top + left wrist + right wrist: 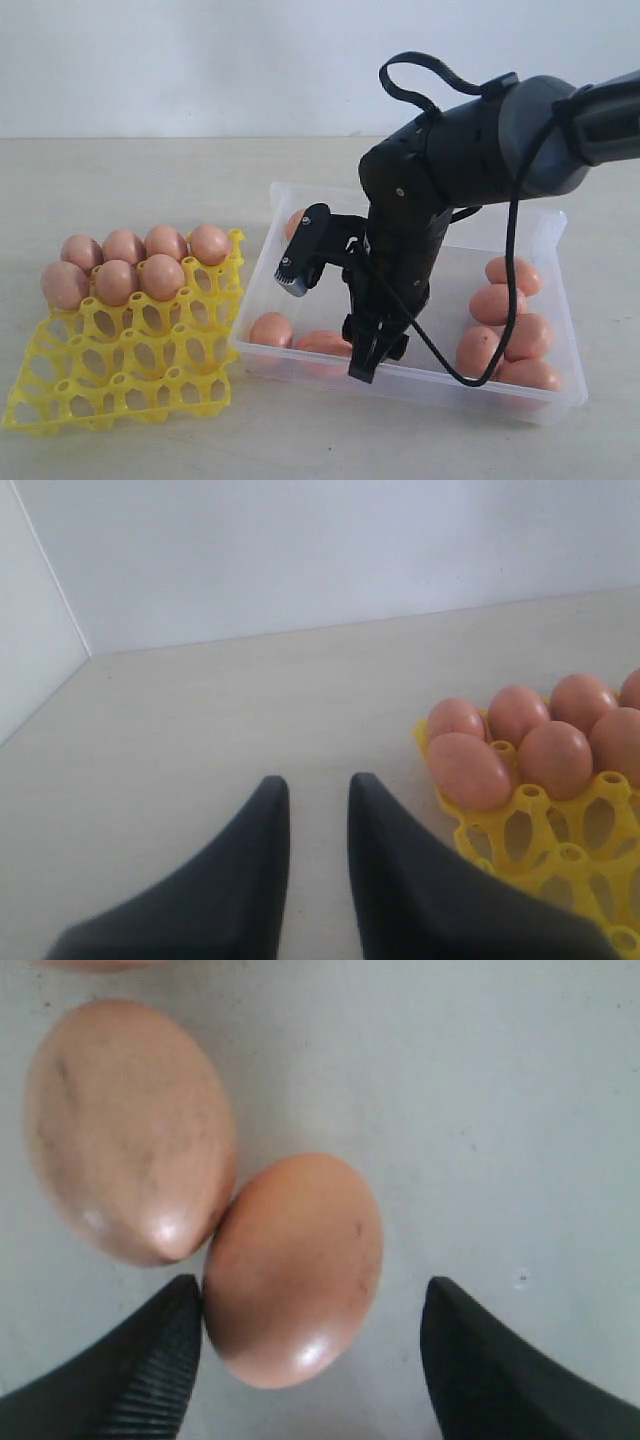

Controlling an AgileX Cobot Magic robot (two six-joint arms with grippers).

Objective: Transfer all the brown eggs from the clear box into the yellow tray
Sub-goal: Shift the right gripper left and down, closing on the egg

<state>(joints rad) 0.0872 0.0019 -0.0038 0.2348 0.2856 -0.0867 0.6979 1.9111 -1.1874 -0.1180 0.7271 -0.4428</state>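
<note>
1. Pale tabletop [120, 180]: carries everything listed here.
2. Shallow clear plastic box [480, 232], right of centre: you can count about eight pinkish-brown oval eggs in it. There is a cluster [505, 330] at its right end, two at its near left and one partly hidden behind the arm.
3. Black right arm [460, 150]: reaches down into the box's near-left part. It is the nearer arm for this pick.
4. Square yellow lattice egg tray [120, 380], left of the box: seven eggs [125, 265] fill its far cells and the near rows are vacant.
5. Right gripper [375, 355]: released and wide, straddling item 7.
6. Left gripper [318, 810]: fingers narrowly parted, holding nothing, over bare table beside the tray.
7. Target egg [295, 1270]: lies on the box floor directly below and between the jaws, not centred. One finger [165, 1360] is at its side and the other stands clear. Its long axis lies slantwise across the closing line, so you would close on its narrower width.
8. Neighbour egg [130, 1130]: touches the target on the crowded finger's side, so expect a nudge.
</note>
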